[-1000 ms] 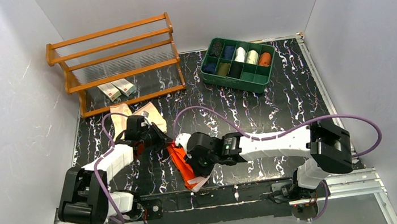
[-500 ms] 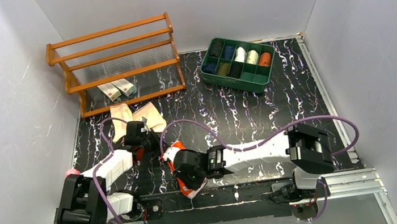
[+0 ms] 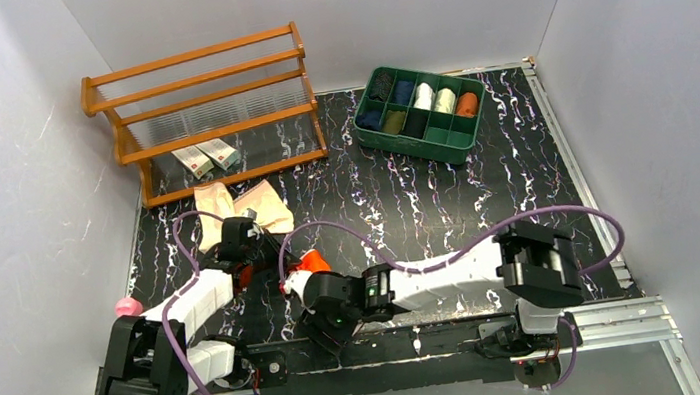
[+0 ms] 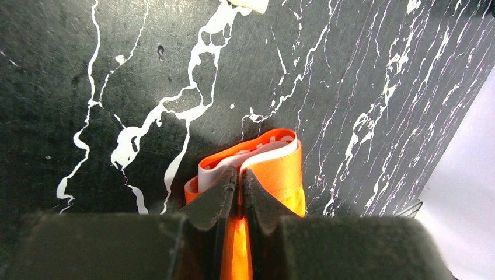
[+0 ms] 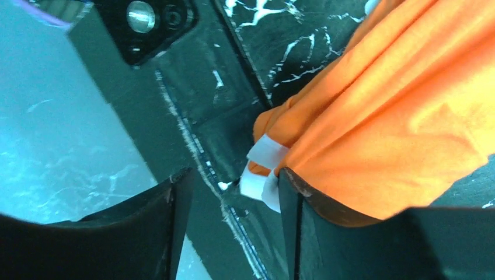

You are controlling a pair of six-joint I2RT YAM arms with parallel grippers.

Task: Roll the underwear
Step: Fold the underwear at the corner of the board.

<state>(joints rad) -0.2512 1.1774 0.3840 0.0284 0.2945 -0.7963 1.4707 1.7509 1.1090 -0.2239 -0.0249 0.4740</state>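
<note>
Nothing legible. Two small white cardboard boxes [image 3: 206, 158] on the low shelf of the orange wooden rack [image 3: 201, 85], far left, carry print too small to read.

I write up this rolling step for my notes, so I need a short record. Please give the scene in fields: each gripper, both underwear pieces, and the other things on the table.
left gripper: shut on the orange underwear, at its white-trimmed fold
right gripper: open; orange cloth lies against one finger, not clamped
tan underwear: unrolled, in front of the wooden rack, untouched
green tray: far right of the table, holds rolls
progress: orange piece not yet rolled
</note>
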